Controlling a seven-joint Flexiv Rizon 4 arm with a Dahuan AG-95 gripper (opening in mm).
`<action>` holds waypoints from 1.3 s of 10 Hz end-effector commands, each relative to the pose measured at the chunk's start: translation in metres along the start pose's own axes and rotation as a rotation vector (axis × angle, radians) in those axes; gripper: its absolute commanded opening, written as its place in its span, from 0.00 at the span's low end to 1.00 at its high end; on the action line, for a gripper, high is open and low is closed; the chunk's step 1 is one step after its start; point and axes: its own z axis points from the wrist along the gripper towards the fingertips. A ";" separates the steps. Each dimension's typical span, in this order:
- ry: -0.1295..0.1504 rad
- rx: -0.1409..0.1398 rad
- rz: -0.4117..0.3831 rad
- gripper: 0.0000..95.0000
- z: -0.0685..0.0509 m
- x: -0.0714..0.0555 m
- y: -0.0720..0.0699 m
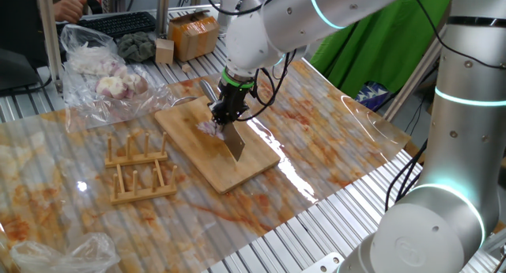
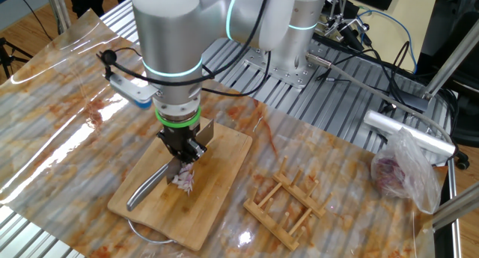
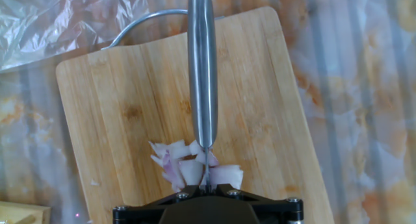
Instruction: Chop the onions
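The onions (image 3: 195, 169) are a small cluster of pale pink-white cut pieces on the wooden board (image 3: 117, 94). They also show in one fixed view (image 1: 207, 128) and in the other fixed view (image 2: 183, 181). My gripper (image 1: 225, 107) is shut on a steel knife (image 3: 203, 68) and stands right over the pieces, with the blade (image 1: 236, 142) down among them on the board (image 1: 237, 166). In the other fixed view the gripper (image 2: 183, 149) covers part of the onions, and the knife's handle (image 2: 146, 189) sticks out over the board (image 2: 224, 176). In the hand view the gripper (image 3: 206, 185) sits at the bottom edge.
A wooden peg rack (image 1: 138, 168) lies next to the board, also in the other fixed view (image 2: 288, 202). A clear plastic bag of whole onions (image 1: 103, 67) sits at the back, also in the other fixed view (image 2: 400, 172). A cardboard box (image 1: 194, 36) stands behind it.
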 end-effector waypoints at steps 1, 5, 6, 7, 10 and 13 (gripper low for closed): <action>0.007 -0.001 0.007 0.00 0.004 0.003 0.001; 0.016 -0.001 0.010 0.00 0.002 0.003 0.002; 0.013 0.001 0.008 0.00 0.001 0.003 0.002; 0.011 0.005 0.008 0.00 0.003 0.002 0.002; 0.022 0.003 0.014 0.00 -0.005 0.003 0.003; 0.022 0.008 0.018 0.00 -0.008 0.006 0.003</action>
